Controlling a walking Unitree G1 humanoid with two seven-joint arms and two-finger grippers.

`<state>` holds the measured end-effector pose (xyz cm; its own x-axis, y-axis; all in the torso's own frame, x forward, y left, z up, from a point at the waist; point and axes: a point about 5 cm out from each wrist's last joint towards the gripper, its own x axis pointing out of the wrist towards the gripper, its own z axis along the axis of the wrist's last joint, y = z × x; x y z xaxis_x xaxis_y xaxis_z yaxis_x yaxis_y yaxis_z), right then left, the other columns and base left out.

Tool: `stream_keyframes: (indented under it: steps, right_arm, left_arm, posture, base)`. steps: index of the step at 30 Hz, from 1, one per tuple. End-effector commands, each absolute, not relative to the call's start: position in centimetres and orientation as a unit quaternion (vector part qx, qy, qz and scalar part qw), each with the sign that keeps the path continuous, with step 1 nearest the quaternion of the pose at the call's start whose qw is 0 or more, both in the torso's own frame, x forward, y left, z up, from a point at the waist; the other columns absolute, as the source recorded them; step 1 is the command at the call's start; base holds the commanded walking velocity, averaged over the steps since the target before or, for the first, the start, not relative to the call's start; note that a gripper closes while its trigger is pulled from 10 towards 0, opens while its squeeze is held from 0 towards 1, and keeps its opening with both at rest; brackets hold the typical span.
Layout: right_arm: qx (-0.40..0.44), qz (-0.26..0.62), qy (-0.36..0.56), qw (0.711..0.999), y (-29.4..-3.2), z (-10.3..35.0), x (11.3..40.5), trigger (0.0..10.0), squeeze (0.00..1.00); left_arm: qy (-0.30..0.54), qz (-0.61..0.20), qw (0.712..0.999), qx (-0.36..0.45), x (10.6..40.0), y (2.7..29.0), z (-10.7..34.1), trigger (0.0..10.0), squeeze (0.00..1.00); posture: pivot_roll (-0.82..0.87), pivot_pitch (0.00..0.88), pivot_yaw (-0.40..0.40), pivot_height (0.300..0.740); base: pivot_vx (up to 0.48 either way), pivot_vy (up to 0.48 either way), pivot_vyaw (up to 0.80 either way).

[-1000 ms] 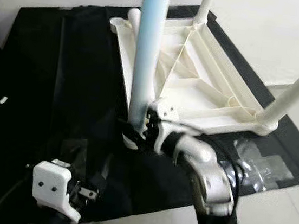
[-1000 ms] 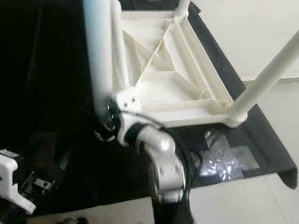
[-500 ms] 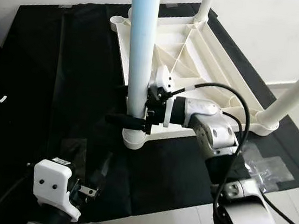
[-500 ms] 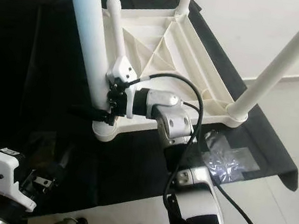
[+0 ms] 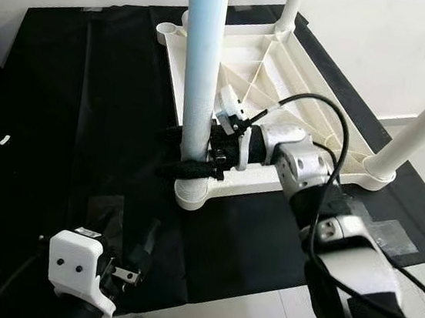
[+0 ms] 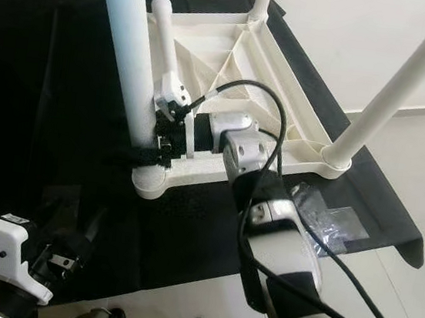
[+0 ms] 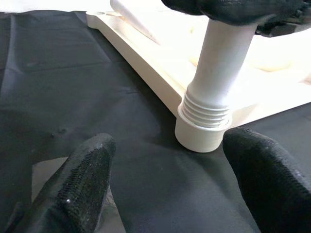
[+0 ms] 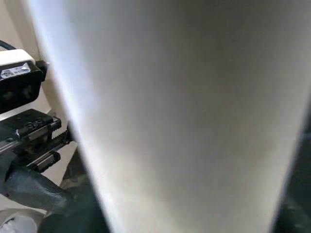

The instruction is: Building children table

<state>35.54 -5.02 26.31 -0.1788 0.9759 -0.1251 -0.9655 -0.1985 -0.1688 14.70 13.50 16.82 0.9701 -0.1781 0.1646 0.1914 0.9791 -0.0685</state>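
White tabletop [image 5: 284, 82] (upturned), ribbed, three legs upright

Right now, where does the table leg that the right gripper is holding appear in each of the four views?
Left eye view: table leg, upright, left of centre, right gripper clamped near its base.
Right eye view: same leg, further left.
Left wrist view: its lower end entering the threaded socket, between the open left gripper's fingers.
Right wrist view: close, blurred white shaft.
Shared landmark: upturned tabletop.
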Motion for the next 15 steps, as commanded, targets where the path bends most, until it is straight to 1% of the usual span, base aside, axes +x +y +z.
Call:
stream_keyframes:
  steps: [1, 4, 5, 7, 8, 11, 12, 13, 14, 15]
  right_arm:
    - [-0.116, 0.785, -0.019, 0.609, -4.5, 26.0, 35.4, 0.0, 0.0]
    - [-0.118, 0.787, -0.018, 0.605, -4.4, 26.0, 35.4, 0.0, 0.0]
    - [-0.119, 0.784, -0.022, 0.608, -4.5, 26.0, 35.5, 0.0, 0.0]
    - [-0.118, 0.767, -0.032, 0.63, -4.7, 26.0, 35.7, 0.0, 0.0]
    - [-0.12, 0.747, -0.04, 0.652, -5.4, 25.6, 35.7, 0.0, 0.0]
    - [-0.12, 0.744, -0.042, 0.656, -5.5, 25.5, 35.7, 0.0, 0.0]
    - [-0.113, 0.724, -0.044, 0.679, -5.6, 25.1, 35.7, 0.0, 0.0]
    - [-0.113, 0.724, -0.044, 0.679, -5.6, 25.1, 35.7, 0.0, 0.0]
    - [-0.088, 0.671, -0.061, 0.733, -5.4, 24.6, 35.6, 0.0, 0.0]
    - [-0.088, 0.671, -0.061, 0.733, -5.4, 24.6, 35.6, 0.0, 0.0]
  left_arm:
    - [-0.082, -0.087, 0.992, -0.042, 14.5, 13.5, 17.0, 10.0, 0.0]
    - [-0.082, -0.085, 0.992, -0.042, 14.5, 13.5, 16.9, 10.0, 0.0]
    - [-0.082, -0.085, 0.992, -0.042, 14.5, 13.5, 16.9, 10.0, 0.0]
    - [-0.083, -0.084, 0.992, -0.042, 14.5, 13.4, 17.0, 10.0, 0.0]
    - [-0.083, -0.084, 0.992, -0.043, 14.5, 13.3, 17.0, 10.0, 0.0]
    - [-0.083, -0.083, 0.992, -0.043, 14.5, 13.3, 17.0, 10.0, 0.0]
    - [-0.083, -0.082, 0.992, -0.043, 14.5, 13.3, 17.0, 10.0, 0.0]
    - [-0.083, -0.082, 0.992, -0.043, 14.5, 13.3, 17.0, 10.0, 0.0]
    - [-0.083, -0.081, 0.992, -0.044, 14.4, 13.3, 16.9, 10.0, 0.0]
    - [-0.083, -0.081, 0.992, -0.044, 14.4, 13.3, 16.9, 10.0, 0.0]
  posture:
    - [0.15, 0.225, -0.042, 0.74]
    - [0.15, 0.225, -0.042, 0.74]
    - [0.13, 0.228, -0.047, 0.74]
    - [0.13, 0.229, -0.054, 0.74]
    - [0.13, 0.232, -0.057, 0.74]
    - [0.13, 0.232, -0.057, 0.74]
    - [0.12, 0.239, -0.06, 0.74]
    - [0.12, 0.239, -0.06, 0.74]
    - [0.11, 0.234, -0.082, 0.74]
    - [0.11, 0.234, -0.082, 0.74]
  base:
    - [0.0, 0.0, 0.0]
    - [0.0, 0.0, 0.0]
    - [0.0, 0.0, 0.0]
    - [0.0, 0.0, 0.0]
    - [0.0, 0.0, 0.0]
    - [0.0, 0.0, 0.0]
    - [0.0, 0.0, 0.0]
    - [0.0, 0.0, 0.0]
    - [0.0, 0.0, 0.0]
    - [0.0, 0.0, 0.0]
